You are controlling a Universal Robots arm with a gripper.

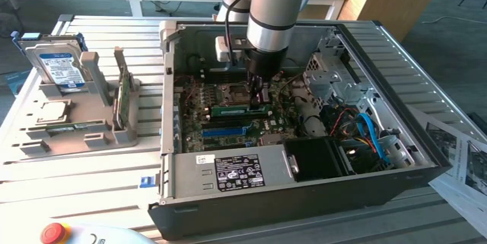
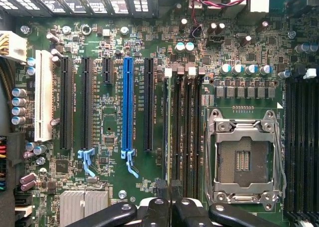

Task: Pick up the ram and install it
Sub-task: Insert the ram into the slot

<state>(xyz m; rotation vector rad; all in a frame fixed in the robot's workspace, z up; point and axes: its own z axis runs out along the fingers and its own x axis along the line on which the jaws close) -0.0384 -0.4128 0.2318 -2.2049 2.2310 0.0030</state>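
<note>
The ram, a narrow green stick, stands on edge in a memory slot on the motherboard inside the open computer case. It sits just next to the CPU socket. My gripper reaches straight down from above with its fingers shut on the ram near one end. In the wrist view the ram shows edge-on as a thin strip running away from my gripper, along the black memory slots beside the CPU socket.
A long blue slot and black expansion slots lie beside the memory slots. A grey tray on the exterior view's left holds a hard drive and a green card on edge. The power supply, blue cables and drive cage crowd the case.
</note>
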